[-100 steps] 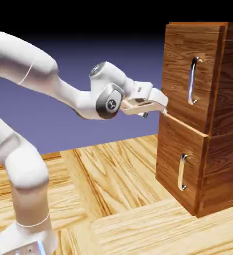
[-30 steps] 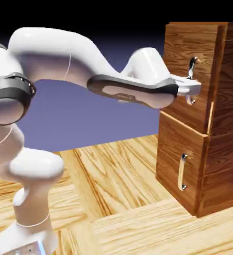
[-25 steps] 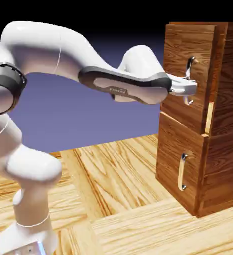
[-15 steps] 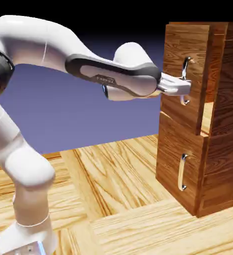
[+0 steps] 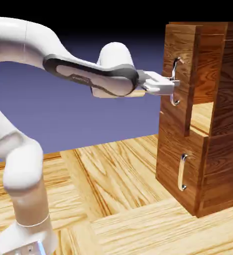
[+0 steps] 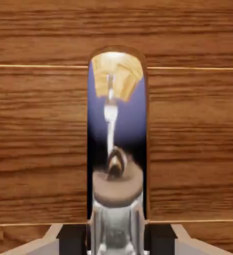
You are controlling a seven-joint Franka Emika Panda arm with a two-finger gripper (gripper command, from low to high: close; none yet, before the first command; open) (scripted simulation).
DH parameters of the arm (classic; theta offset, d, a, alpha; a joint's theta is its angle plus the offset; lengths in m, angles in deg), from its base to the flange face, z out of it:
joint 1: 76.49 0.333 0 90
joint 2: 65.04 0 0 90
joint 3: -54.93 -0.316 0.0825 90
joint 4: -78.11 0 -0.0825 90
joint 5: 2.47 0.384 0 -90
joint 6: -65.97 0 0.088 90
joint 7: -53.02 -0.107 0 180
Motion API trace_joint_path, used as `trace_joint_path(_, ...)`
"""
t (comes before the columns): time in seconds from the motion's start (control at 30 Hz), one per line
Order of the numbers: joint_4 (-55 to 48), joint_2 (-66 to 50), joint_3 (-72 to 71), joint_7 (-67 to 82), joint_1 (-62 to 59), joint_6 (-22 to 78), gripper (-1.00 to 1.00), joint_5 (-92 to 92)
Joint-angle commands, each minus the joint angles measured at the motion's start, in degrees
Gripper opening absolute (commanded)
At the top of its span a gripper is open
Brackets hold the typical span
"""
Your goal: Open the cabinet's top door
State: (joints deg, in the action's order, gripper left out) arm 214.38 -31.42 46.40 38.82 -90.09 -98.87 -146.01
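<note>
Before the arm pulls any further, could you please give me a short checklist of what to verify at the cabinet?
1. End effector on the right handle: ok, it is at the top door's handle, not the lower panel's handle.
2. Grip closed on the handle: ok, in the hand view the silver bar fills the space between the fingers.
3. Top door moving: ok, it is swung partly open and the light interior shows behind it.
4. Lower panel undisturbed: ok, it looks shut.
5. How far the door can swing: cannot tell, the hinge is not visible.
</note>
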Motion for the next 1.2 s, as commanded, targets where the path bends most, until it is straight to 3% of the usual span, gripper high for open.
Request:
trace_joint_path(0.0,0.75,0.92,-1.4,1.56,-1.41,0.08,-1.0,2.58)
trace_joint_path(0.33,7.21,10.76,-12.91,16.94,-12.36,0.98,-1.0,27.49)
trace_joint_path(0.63,12.21,17.99,-18.67,32.64,-13.42,6.51,-1.0,49.91)
trace_joint_path(0.9,13.82,21.71,-25.59,44.58,-8.36,22.29,-1.0,69.65)
trace_joint_path(1.17,8.48,21.14,-36.95,49.57,-7.59,42.21,-1.0,84.33)
